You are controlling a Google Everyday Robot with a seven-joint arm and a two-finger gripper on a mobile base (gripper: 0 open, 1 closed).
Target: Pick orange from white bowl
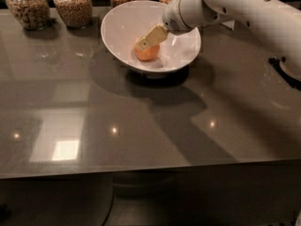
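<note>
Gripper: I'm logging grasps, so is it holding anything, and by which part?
It cannot be told. The gripper is at the top of the orange, which lies in the white bowl; a firm hold is not visible.

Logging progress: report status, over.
Gripper inside white bowl, just over orange. Orange sits low in bowl, not lifted. Grain jars behind bowl, apart.
</note>
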